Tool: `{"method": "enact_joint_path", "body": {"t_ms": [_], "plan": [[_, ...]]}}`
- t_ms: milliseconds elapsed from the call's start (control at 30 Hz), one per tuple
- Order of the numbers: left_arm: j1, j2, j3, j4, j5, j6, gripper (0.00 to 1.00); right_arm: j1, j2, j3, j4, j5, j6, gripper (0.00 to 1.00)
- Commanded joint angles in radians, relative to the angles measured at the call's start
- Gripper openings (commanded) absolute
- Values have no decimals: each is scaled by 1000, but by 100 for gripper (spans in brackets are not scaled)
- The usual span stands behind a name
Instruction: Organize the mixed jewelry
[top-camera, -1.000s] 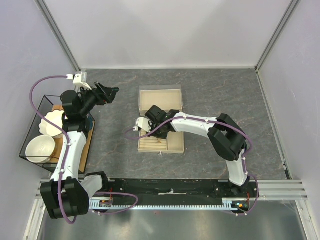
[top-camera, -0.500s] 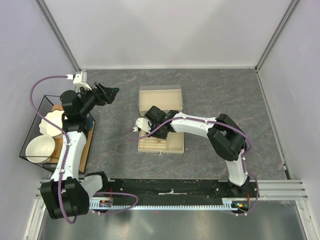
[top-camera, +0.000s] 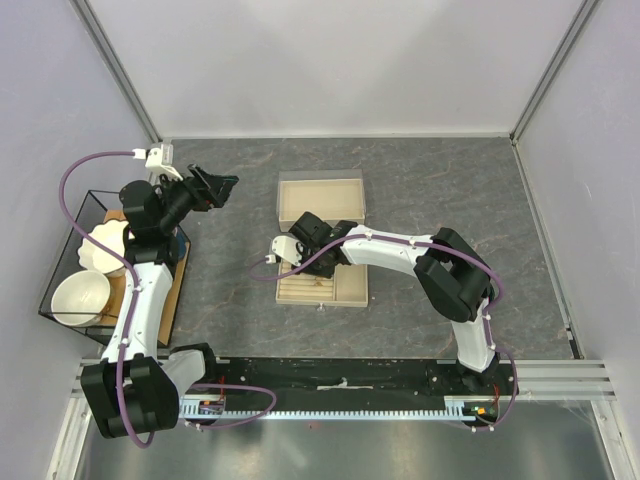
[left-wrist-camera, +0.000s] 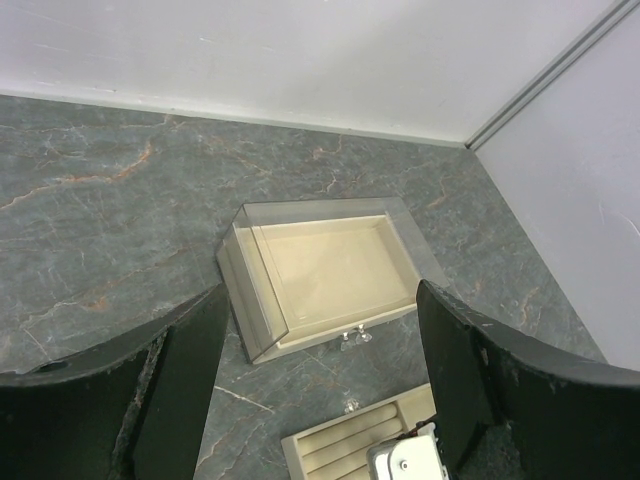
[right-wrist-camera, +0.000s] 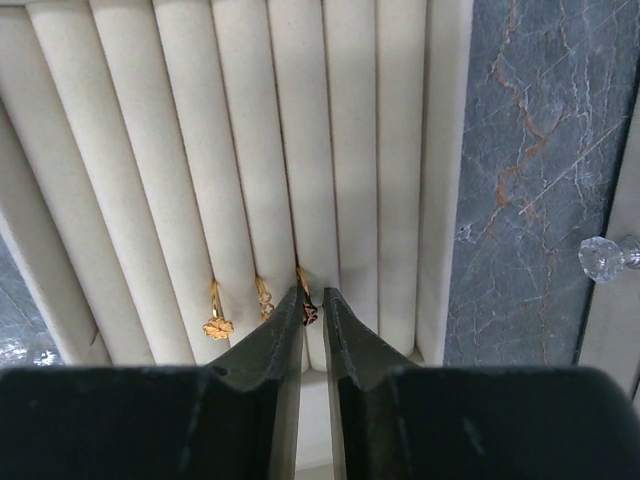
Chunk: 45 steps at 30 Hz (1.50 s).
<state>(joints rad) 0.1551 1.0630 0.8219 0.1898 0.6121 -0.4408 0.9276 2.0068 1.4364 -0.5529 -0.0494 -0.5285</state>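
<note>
In the right wrist view three small gold rings stand in the slots of the beige slotted tray (right-wrist-camera: 150, 150): a flower ring (right-wrist-camera: 216, 322), a second ring (right-wrist-camera: 263, 298), and a dark-charmed ring (right-wrist-camera: 309, 312). My right gripper (right-wrist-camera: 312, 305) has its jaws nearly together, with the dark-charmed ring's charm between the tips. In the top view this gripper (top-camera: 297, 255) sits low over the tray (top-camera: 350, 288). My left gripper (top-camera: 215, 185) is open and empty, raised over the table's left side. No silver hoop shows.
An open beige box (left-wrist-camera: 330, 265) lies behind the tray, with clear crystal studs (left-wrist-camera: 355, 337) at its front edge and one (left-wrist-camera: 351, 406) near the tray. Another clear stud (right-wrist-camera: 605, 250) lies right of the tray. A black wire basket (top-camera: 60, 250) with white bowls stands at the far left.
My right gripper has stayed in place over the tray. The left arm has barely moved.
</note>
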Motion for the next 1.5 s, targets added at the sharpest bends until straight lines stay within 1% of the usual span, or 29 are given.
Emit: {"method": "enact_joint_path", "body": {"t_ms": [0,167,467,667,700,1167,1467], "plan": [[6,-24,0,53,28,-36,82,-1,3,-19,-7,29,-10,23],[6,-24,-1,54,31,-38,82,1,-11,-11,-7,34,-7,25],[8,-21,-4,62,41,-38,82,-3,-43,5,-28,26,-24,24],[8,-23,-9,68,48,-41,82,-7,-54,25,-54,8,-28,29],[8,-24,-10,68,49,-39,82,-7,-56,27,-58,5,-28,32],[8,-20,-7,69,52,-41,82,-16,-71,56,-85,-9,-30,34],[8,-18,-6,71,54,-39,82,-21,-72,74,-107,-41,-25,38]]}}
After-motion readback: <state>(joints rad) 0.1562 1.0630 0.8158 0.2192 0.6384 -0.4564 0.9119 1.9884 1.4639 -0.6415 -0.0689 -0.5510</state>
